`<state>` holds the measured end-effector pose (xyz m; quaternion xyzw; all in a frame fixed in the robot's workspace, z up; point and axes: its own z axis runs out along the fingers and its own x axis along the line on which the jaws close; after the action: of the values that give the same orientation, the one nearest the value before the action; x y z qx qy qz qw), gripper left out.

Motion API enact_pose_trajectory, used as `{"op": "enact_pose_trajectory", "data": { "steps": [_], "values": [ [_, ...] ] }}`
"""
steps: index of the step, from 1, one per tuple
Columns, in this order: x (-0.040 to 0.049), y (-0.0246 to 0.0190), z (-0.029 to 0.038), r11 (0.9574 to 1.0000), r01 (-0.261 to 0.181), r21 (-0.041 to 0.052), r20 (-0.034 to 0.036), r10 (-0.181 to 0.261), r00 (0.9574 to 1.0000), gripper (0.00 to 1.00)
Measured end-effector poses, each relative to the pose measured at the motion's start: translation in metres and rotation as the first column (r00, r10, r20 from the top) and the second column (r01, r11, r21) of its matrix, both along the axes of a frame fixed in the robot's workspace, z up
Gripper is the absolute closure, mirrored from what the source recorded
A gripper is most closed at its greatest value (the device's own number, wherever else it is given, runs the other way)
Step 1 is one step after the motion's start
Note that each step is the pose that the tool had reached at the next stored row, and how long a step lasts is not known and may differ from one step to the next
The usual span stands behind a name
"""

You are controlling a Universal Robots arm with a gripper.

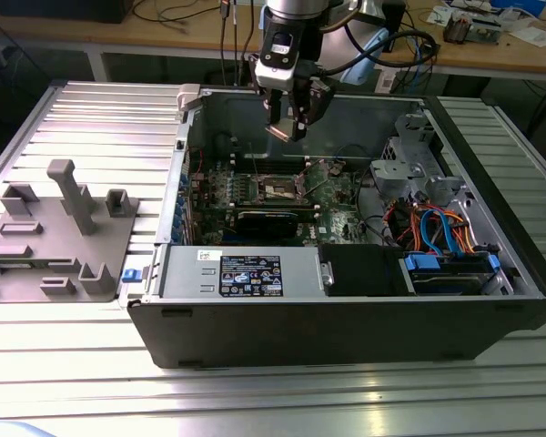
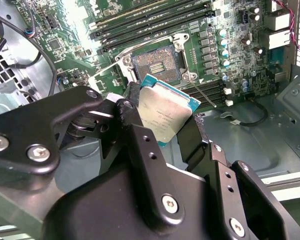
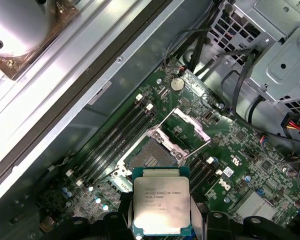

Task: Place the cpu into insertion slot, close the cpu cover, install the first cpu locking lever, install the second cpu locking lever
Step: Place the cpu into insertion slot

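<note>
Exterior view: my end effector (image 1: 287, 129) hangs well above the insertion slot (image 1: 280, 189). Second wrist view: it grips the cpu (image 2: 166, 117) by two edges, seemingly angled to the slot; I fear a skewed seating could bend contacts. First wrist view: the cpu cover (image 3: 192, 125) stands open beside the slot; sideways drift might clip it.

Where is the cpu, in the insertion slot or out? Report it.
Out. The cpu sits clamped between the jaws above the board; the insertion slot below lies bare, cpu cover raised.
</note>
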<state>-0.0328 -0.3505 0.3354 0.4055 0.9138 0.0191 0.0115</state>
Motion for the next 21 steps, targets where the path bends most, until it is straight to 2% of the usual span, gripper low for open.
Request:
{"op": "enact_pose_trajectory", "data": {
  "steps": [14,18,21],
  "values": [
    [0.0,0.0,0.0,0.9999,0.014,0.0,0.0,-0.014,0.9999,0.46],
    [0.0,0.0,0.0,0.9988,0.048,0.0,0.0,-0.048,0.9988,0.46],
    [0.0,0.0,0.0,0.9986,0.053,0.0001,0.0,-0.053,0.9986,0.46]
  ]
}}
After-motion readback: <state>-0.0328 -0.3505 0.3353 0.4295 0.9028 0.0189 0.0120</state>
